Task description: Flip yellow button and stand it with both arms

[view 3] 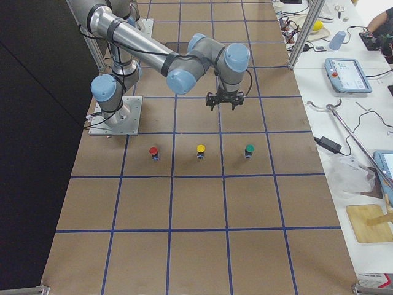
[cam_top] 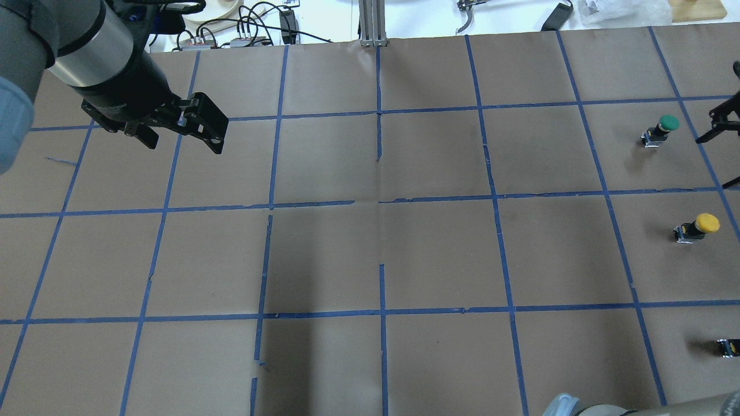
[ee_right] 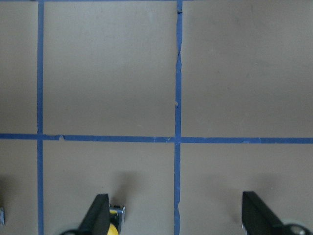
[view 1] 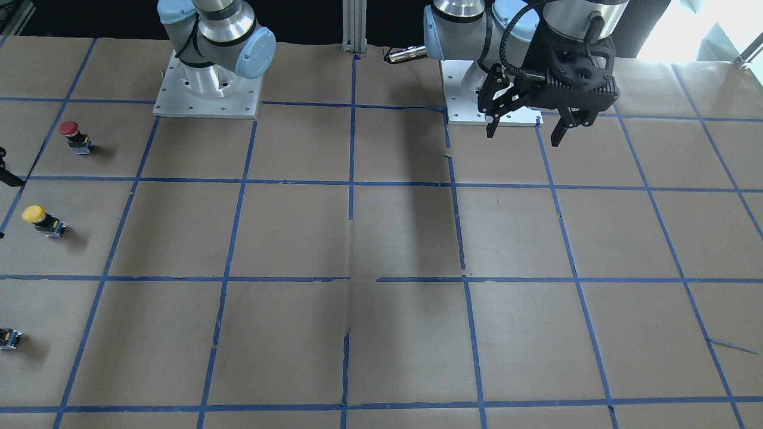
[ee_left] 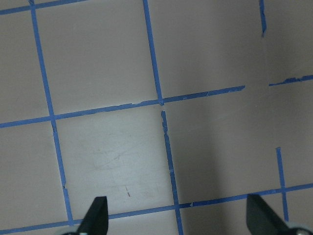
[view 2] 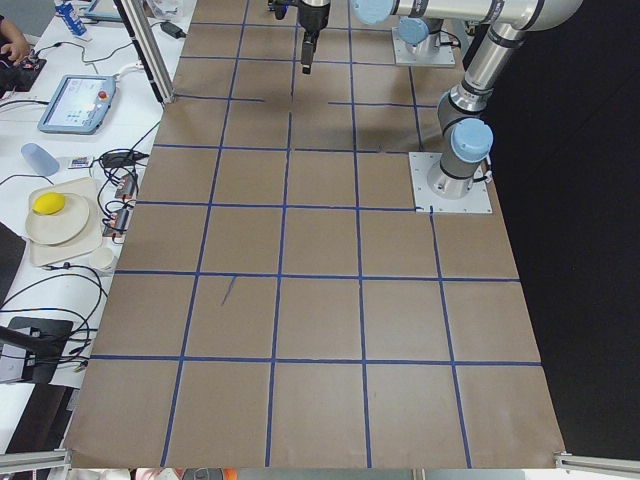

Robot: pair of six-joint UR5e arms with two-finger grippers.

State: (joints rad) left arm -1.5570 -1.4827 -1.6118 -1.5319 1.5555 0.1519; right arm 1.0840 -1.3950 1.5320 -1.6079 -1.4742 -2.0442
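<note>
The yellow button [view 1: 42,221] has a round yellow cap on a black-and-grey block and sits on the brown paper at the robot's far right, seemingly cap up. It also shows in the overhead view [cam_top: 697,226] and the exterior right view [view 3: 200,150]. My right gripper [view 3: 224,106] hangs open and empty above the paper beside it. In the right wrist view [ee_right: 176,218] the button [ee_right: 115,219] peeks in by the left finger [ee_right: 100,211]. My left gripper [cam_top: 182,140] is open and empty, high over the table's far side, and also shows in the front view [view 1: 524,130].
A red-capped button [view 1: 75,137] and a green-capped button flank the yellow one. The green-capped button [cam_top: 661,130] shows in the overhead view. Blue tape lines grid the brown paper [cam_top: 370,254]. The arm bases [view 1: 207,89] stand at the robot's edge.
</note>
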